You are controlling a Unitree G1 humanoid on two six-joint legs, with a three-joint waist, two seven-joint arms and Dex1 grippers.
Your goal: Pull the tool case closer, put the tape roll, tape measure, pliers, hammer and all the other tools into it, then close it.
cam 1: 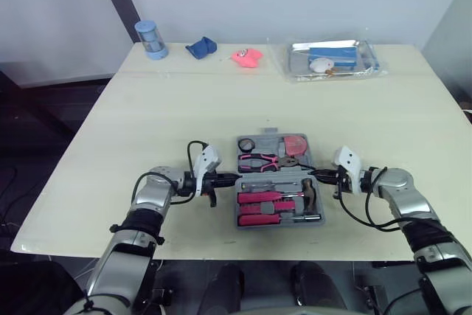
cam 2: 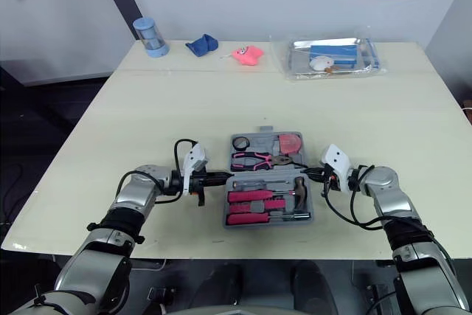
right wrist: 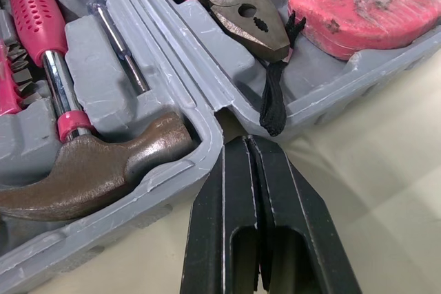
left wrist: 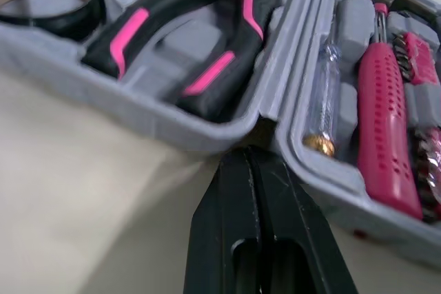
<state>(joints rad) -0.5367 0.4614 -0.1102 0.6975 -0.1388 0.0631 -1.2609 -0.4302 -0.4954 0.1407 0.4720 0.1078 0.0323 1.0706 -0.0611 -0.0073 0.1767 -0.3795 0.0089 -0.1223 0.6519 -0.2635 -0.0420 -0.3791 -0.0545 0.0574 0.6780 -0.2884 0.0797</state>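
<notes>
The grey tool case [cam 1: 240, 219] lies open flat near the table's front edge, both halves facing up. The far half holds the black tape roll [cam 1: 246, 144], the pink-and-black pliers [cam 1: 259, 161] and the pink tape measure [cam 1: 296, 144]. In the near half lie the hammer [cam 1: 308, 193] and pink screwdrivers [cam 1: 262, 197]. My left gripper [cam 1: 233, 177] is shut, its tip at the hinge notch on the case's left side [left wrist: 265, 125]. My right gripper [cam 1: 318, 175] is shut too, with its tip at the hinge notch on the right side [right wrist: 224, 111].
Along the table's far edge stand a blue cup [cam 1: 151, 39], a blue object [cam 1: 200, 48], a pink object [cam 1: 248, 57] and a clear bag with a metal tray [cam 1: 333, 59]. Bare tabletop lies between them and the case.
</notes>
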